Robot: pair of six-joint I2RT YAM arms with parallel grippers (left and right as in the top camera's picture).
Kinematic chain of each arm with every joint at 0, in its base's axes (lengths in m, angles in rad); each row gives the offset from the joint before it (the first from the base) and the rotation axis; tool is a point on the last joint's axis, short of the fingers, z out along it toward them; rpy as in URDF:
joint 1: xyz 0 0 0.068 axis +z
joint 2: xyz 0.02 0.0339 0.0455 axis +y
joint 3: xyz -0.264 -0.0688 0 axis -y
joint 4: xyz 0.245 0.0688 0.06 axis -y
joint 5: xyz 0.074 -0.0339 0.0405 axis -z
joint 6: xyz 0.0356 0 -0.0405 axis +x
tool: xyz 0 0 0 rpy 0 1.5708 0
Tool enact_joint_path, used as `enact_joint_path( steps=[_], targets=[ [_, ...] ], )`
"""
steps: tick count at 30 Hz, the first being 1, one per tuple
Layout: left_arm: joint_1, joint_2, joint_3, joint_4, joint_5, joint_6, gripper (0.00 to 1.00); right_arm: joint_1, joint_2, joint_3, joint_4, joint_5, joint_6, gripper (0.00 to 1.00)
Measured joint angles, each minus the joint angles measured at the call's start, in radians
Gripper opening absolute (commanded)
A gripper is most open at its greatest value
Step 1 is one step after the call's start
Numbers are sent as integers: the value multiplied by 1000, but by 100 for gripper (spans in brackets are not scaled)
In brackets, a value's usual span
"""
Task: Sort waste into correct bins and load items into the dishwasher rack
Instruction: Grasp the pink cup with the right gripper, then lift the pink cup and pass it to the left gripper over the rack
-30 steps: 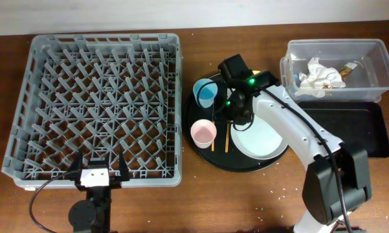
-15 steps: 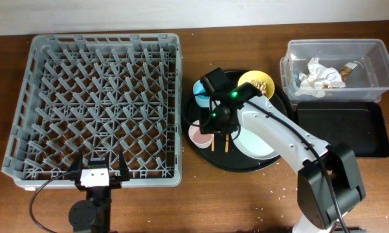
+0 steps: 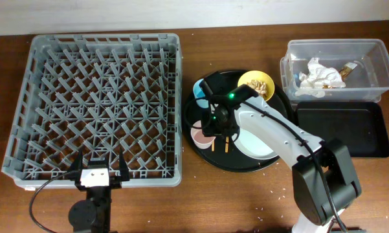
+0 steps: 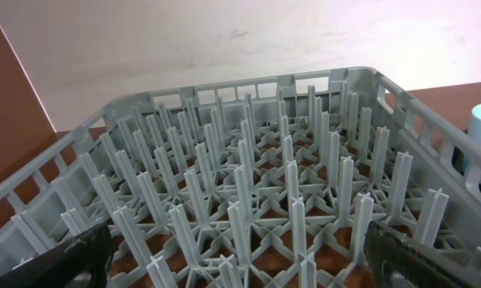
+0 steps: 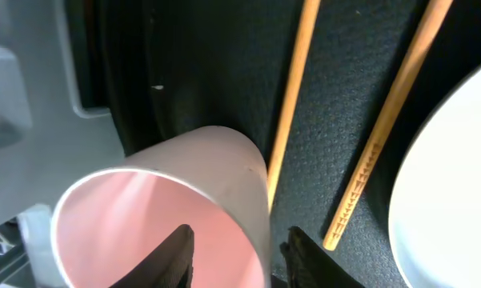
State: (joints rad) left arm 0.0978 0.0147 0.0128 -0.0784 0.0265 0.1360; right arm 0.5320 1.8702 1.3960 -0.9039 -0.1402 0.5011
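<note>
My right gripper point(image 3: 210, 123) is low over the round black tray, open, its fingers point(image 5: 242, 254) straddling the wall of the small white cup, pink inside point(image 5: 160, 212), one finger inside and one outside. The cup point(image 3: 199, 134) stands upright. Two wooden chopsticks point(image 5: 292, 104) lie beside it, next to the white plate point(image 3: 255, 145). The light blue cup point(image 3: 199, 91) and the yellow bowl point(image 3: 257, 83) holding nut scraps sit behind. The grey dishwasher rack point(image 3: 97, 97) holds nothing. My left gripper point(image 3: 97, 167) is open at the rack's front edge point(image 4: 264, 184).
The large round black tray point(image 3: 246, 166) carries the dishes. The clear tub point(image 3: 375, 48) at the back right holds white tissues point(image 3: 320, 74) and a gold-brown wrapper point(image 3: 346, 70). The shallow black rectangular tray point(image 3: 340, 129) lies in front of it.
My right gripper has moved left and down from over the yellow bowl to the small pink cup, uncovering the bowl. The left arm has not moved.
</note>
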Motion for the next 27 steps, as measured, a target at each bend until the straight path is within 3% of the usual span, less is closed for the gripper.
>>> enact_joint_path(
  steps=[7,11,23,27],
  targets=[
    [0,0,0,0,0,-28,99,0,16,-8,0,5,-3,24],
    [0,0,0,0,0,-28,99,0,16,-10,1,8,-2,5],
    [0,0,0,4,13,-29,99,-10,9,-15,8,-2,0,4],
    [0,0,0,27,56,-59,99,-48,-68,-23,8,-51,-8,4]
  ],
)
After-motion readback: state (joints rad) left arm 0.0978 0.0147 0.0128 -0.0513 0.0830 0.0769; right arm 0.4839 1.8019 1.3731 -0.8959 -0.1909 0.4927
